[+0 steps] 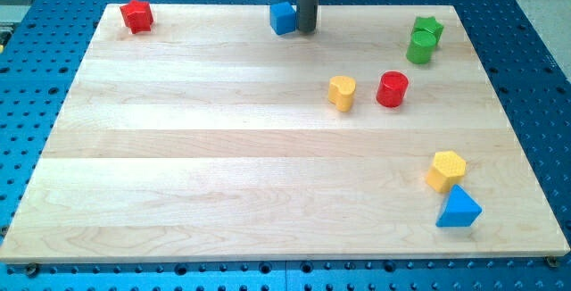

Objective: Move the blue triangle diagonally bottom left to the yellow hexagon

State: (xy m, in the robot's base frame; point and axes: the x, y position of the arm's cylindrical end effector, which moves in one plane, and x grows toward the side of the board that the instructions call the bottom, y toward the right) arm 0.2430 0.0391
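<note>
wooden board (223, 148) lies mostly bare; blue triangle (459, 209) touches yellow hexagon (446, 170) near the right edge. my tip (306, 30), no pincer, sits far, beside blue cube (283, 18).

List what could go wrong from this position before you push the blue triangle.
1. My tip sits at the view's top beside the blue cube; leaving carelessly could drag it.
2. The yellow heart and red cylinder lie roughly between me and the blue triangle; a straight path might clip them.
3. The triangle appears to touch the yellow hexagon, so a push may shift the hexagon, or send the triangle off the nearby board edge.
</note>
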